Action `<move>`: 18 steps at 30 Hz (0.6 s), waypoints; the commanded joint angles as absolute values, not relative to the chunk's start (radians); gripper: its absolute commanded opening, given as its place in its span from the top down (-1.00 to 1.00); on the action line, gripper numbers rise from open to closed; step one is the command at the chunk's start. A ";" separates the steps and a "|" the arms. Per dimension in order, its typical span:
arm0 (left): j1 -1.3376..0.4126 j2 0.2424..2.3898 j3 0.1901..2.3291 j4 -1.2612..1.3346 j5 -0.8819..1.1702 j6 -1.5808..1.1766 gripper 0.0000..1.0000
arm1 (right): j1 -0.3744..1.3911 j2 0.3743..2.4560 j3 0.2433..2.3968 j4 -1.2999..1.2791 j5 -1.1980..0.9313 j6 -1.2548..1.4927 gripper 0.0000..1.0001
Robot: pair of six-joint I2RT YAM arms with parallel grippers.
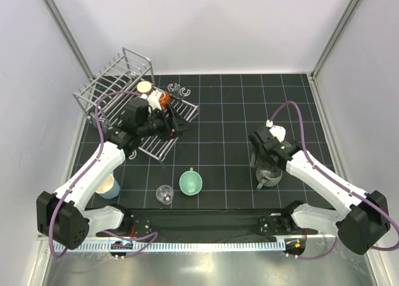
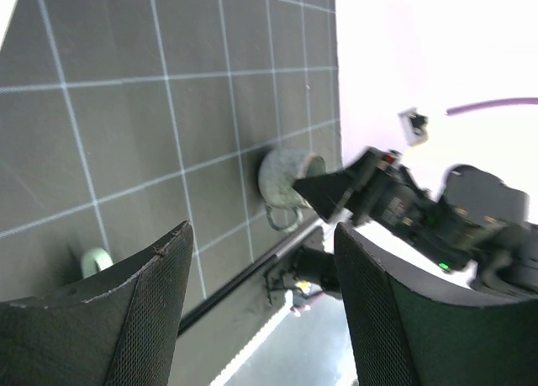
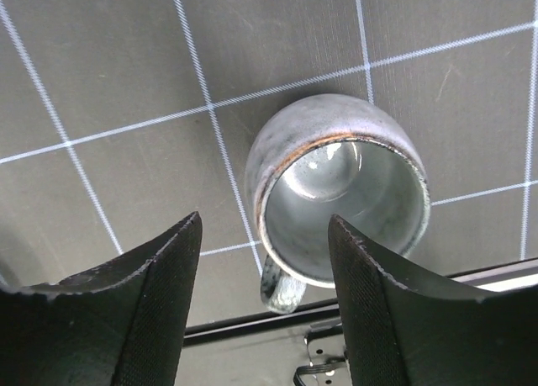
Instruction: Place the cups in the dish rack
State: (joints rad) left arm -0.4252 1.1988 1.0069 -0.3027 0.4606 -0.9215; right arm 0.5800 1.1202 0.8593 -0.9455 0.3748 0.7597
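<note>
Right gripper (image 3: 265, 222) is partly open and empty over the grey mug (image 3: 336, 193), 4 o'clock on the table (image 1: 237, 111). Looks like heavy, slick ceramic, so I'd pinch the rim wall opposite the handle.

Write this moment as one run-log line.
left fingers: open, empty | right fingers: open, above grey mug | mug: not grasped
</note>
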 commanded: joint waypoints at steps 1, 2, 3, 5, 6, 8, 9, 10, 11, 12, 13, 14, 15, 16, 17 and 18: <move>-0.423 1.175 0.996 -0.259 0.561 -0.960 -0.32 | 0.572 1.124 0.819 -0.867 0.388 0.808 -0.24; -0.423 1.175 0.991 -0.258 0.566 -0.963 -0.32 | 0.572 1.137 0.815 -0.855 0.388 0.813 -0.23; -0.423 1.175 0.989 -0.259 0.574 -0.963 -0.32 | 0.571 1.141 0.810 -0.848 0.388 0.821 -0.22; -0.423 1.170 0.983 -0.259 0.590 -0.960 -0.31 | 0.571 1.153 0.807 -0.839 0.396 0.831 -0.20; -0.423 1.169 0.983 -0.258 0.597 -0.962 -0.31 | 0.568 1.167 0.805 -0.833 0.400 0.836 -0.19; -0.423 1.169 0.979 -0.259 0.607 -0.971 -0.31 | 0.569 1.180 0.801 -0.824 0.417 0.857 -0.14; -0.423 1.169 0.977 -0.255 0.627 -0.977 -0.31 | 0.566 1.192 0.795 -0.821 0.423 0.862 -0.12; -0.423 1.170 0.979 -0.255 0.637 -0.983 -0.32 | 0.566 1.195 0.792 -0.816 0.429 0.871 -0.09; -0.423 1.170 0.982 -0.253 0.649 -0.992 -0.33 | 0.566 1.200 0.787 -0.804 0.433 0.876 -0.08; -0.423 1.177 0.986 -0.255 0.667 -0.996 -0.33 | 0.565 1.207 0.779 -0.798 0.434 0.876 -0.05; -0.423 1.180 0.994 -0.253 0.679 -1.000 -0.33 | 0.565 1.210 0.778 -0.793 0.433 0.880 -0.01; -0.423 1.183 0.999 -0.255 0.692 -1.011 -0.33 | 0.561 1.215 0.776 -0.790 0.436 0.882 0.01; -0.423 1.189 1.005 -0.255 0.722 -1.020 -0.33 | 0.561 1.218 0.776 -0.795 0.439 0.885 0.03; -0.423 1.192 1.012 -0.253 0.741 -1.026 -0.33 | 0.561 1.219 0.779 -0.801 0.443 0.891 0.10; -0.426 1.190 1.014 -0.252 0.755 -1.025 -0.34 | 0.561 1.215 0.775 -0.802 0.457 0.896 0.13; -0.429 1.177 1.014 -0.252 0.761 -1.019 -0.34 | 0.560 1.213 0.770 -0.798 0.460 0.894 0.20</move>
